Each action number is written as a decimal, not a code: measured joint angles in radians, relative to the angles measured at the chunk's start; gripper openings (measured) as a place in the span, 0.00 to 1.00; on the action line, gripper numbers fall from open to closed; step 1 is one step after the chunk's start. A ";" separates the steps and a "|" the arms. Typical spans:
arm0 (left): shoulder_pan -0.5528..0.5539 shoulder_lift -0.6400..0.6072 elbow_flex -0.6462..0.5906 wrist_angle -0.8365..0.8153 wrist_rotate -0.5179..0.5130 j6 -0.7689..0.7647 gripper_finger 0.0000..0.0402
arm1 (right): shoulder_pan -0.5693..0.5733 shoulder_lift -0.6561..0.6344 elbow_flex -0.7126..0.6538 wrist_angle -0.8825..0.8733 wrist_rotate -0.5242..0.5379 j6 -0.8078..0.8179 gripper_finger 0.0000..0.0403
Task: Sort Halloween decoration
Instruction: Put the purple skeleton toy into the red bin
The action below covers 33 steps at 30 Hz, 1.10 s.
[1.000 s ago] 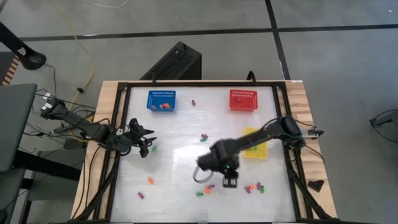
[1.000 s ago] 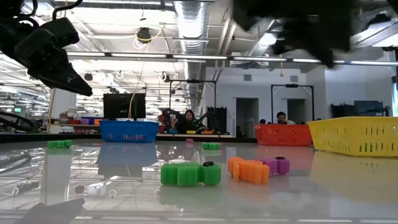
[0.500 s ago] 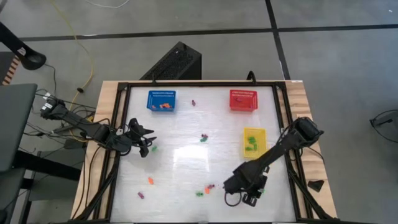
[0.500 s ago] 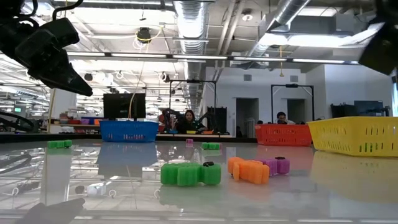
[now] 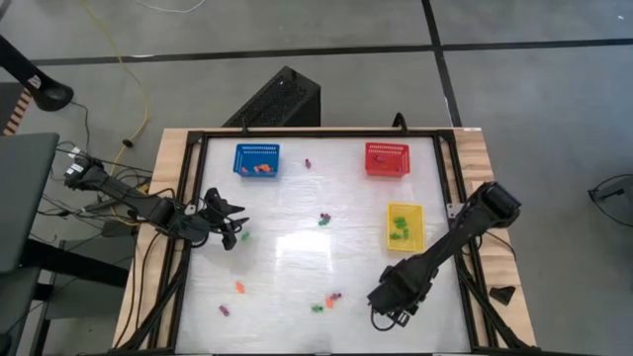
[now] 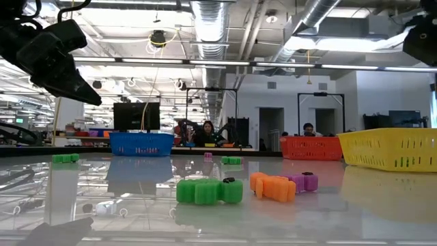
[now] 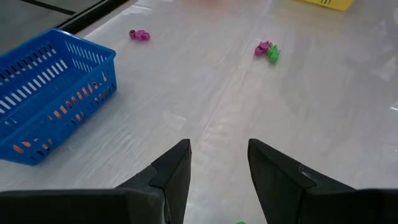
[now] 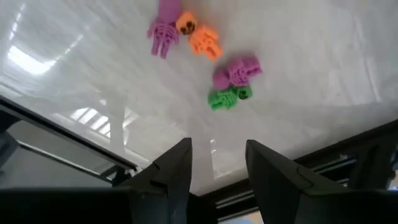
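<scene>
Robotics lab, open-plan industrial hall. Exposed ceiling ducts (image 6: 212, 20), strip lights, people seated at far workstations (image 6: 205, 133), monitor (image 6: 136, 115), concrete floor (image 5: 514, 99) with trailing yellow cable (image 5: 127, 69) beside the desk (image 5: 287, 213).

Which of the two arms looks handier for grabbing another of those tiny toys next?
Probably the right. Its open gripper hovers over a cluster of trinkets at the near table edge, while the left gripper waits by the left rim.
</scene>
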 joint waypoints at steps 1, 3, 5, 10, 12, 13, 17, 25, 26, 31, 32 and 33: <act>0.000 0.000 0.000 0.000 0.000 0.000 0.37 | 0.000 0.005 0.000 0.008 0.000 0.001 0.45; 0.000 0.000 0.000 0.000 0.000 0.000 0.37 | 0.000 0.020 0.000 0.022 -0.007 0.011 0.45; 0.000 0.000 0.000 0.000 0.000 0.000 0.37 | 0.000 0.035 0.000 0.032 -0.012 0.022 0.45; 0.000 0.000 0.000 -0.004 -0.016 -0.001 0.37 | -0.009 0.057 0.000 0.038 -0.003 0.013 0.45; 0.000 0.000 0.000 -0.005 -0.023 -0.002 0.37 | -0.008 0.055 -0.002 0.038 0.014 0.010 0.45; 0.000 0.000 0.000 -0.005 -0.023 -0.005 0.37 | -0.008 0.055 -0.004 0.034 0.015 0.012 0.45; 0.000 0.015 0.000 -0.005 -0.026 -0.008 0.37 | -0.001 0.055 -0.043 0.038 0.015 0.008 0.45; 0.000 0.091 0.000 0.015 -0.044 -0.017 0.37 | 0.009 0.056 -0.146 0.120 -0.035 0.002 0.45; 0.000 0.098 0.000 0.020 -0.047 -0.017 0.37 | 0.007 0.056 -0.147 0.119 -0.035 -0.002 0.45; 0.000 0.122 0.000 0.036 -0.056 -0.017 0.37 | 0.000 0.053 -0.124 0.103 -0.038 -0.038 0.45; 0.000 0.126 0.000 0.036 -0.060 -0.017 0.37 | -0.001 0.053 -0.114 0.097 -0.038 -0.048 0.45; 0.000 0.127 0.000 0.037 -0.064 -0.017 0.37 | -0.004 0.053 -0.107 0.094 -0.038 -0.057 0.45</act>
